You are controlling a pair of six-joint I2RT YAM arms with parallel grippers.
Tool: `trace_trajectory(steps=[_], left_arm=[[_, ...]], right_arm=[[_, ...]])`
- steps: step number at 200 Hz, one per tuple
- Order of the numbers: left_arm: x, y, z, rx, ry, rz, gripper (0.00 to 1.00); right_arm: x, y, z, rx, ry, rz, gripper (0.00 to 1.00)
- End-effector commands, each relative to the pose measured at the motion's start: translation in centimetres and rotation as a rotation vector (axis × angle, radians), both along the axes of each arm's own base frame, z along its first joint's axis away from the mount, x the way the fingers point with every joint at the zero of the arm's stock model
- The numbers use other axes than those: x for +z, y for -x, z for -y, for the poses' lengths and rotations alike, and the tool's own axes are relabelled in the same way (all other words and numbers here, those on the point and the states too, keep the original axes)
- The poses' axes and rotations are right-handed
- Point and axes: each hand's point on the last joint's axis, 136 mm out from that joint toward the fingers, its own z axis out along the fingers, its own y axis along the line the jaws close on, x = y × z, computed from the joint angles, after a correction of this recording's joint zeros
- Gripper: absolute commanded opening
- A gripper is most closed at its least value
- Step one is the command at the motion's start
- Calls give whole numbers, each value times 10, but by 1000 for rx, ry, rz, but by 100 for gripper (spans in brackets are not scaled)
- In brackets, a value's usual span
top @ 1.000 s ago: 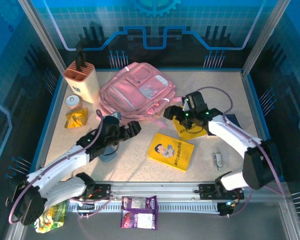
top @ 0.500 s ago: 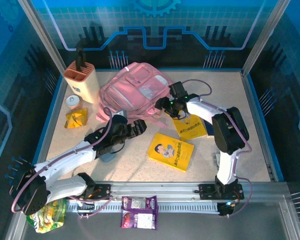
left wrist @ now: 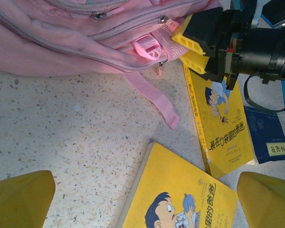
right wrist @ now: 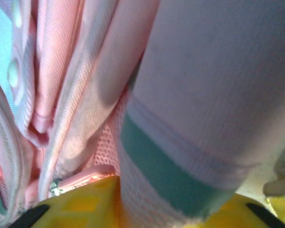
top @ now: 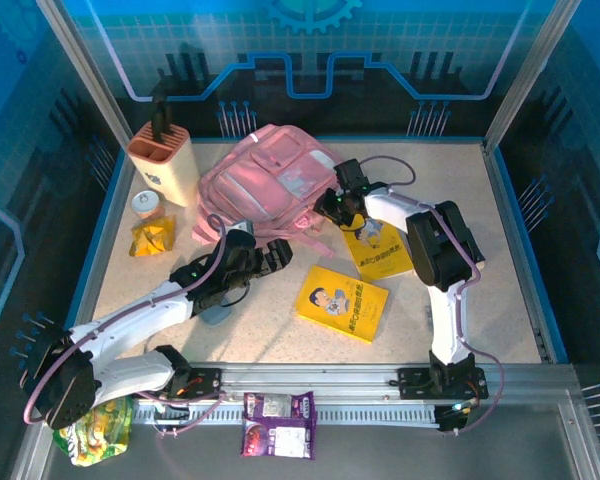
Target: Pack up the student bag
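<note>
The student bag is a big pink backpack lying flat at the back middle of the table. My right gripper is at its right side. In the right wrist view the bag's mesh side pocket, with its teal band, fills the gap of the right gripper between the yellow fingers. The left wrist view shows that right gripper closing on the student bag by a pink buckle. My left gripper hovers open near the bag's front edge. The left gripper has nothing between its fingers and a yellow book lies below it.
Two yellow books lie right of centre, a dark blue book beyond them. A peach holder, a small jar and a yellow packet stand at the back left. A pink strap trails on the table.
My right arm has swung left from the books to the bag's right side, and its jaws are closing on the mesh pocket. The left gripper edged toward the bag, then held still.
</note>
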Motion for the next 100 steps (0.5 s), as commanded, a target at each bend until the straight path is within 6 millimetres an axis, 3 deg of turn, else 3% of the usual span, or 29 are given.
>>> trace_trajectory(steps=[1, 42, 100], left_arm=[[14, -3, 1, -8, -26, 31, 99], [17, -3, 1, -17, -35, 33, 99], [23, -5, 18, -67, 19, 28, 99]], right_arm=[[10, -20, 11, -22, -10, 60, 22], [57, -24, 17, -10, -38, 169, 0], [137, 5, 27, -7, -96, 289, 0]])
